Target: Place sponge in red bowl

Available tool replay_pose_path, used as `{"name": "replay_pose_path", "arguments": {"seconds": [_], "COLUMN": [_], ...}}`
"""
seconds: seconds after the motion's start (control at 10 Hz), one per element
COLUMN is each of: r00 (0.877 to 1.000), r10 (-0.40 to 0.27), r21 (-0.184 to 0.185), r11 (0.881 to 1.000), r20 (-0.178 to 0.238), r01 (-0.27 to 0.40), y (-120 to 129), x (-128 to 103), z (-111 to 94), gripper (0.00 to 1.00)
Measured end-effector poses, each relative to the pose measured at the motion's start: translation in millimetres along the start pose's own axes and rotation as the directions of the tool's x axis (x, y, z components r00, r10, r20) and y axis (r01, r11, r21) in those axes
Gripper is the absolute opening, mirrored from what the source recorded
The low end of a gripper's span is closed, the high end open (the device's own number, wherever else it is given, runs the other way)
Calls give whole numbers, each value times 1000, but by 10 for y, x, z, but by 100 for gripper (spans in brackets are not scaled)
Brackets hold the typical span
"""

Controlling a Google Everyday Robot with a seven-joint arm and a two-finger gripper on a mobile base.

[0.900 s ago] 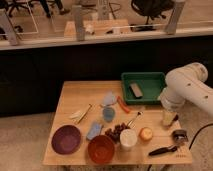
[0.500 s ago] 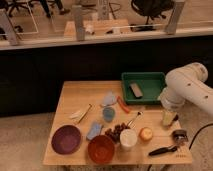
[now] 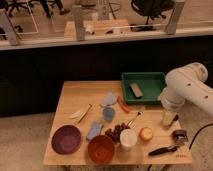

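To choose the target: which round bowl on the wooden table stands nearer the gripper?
The orange-red bowl with brownish inside, at the front edge; the purple bowl lies farther left. The gripper hangs at the right side of the table.

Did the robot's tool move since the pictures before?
No. The tool hangs in the same spot as before, by the front right corner of the green tray, far from the sponge.
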Motion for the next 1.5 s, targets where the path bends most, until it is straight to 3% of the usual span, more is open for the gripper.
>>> {"name": "replay_pose_path", "arguments": {"seconds": [1.0,1.2,1.4,1.5], "r00": [1000,996,972,948], "r10": [-1,-80,-228,-310], "r21": [4,52,113,143], "r11": [1000,996,969,944], "r20": [2,26,59,70], "r01": [1,79,220,298], "y": [-3,-11,0,18], "x": [-5,-102,-406,-648], "z": [-2,-34,-76,-107], "gripper": [80,80,80,80]}}
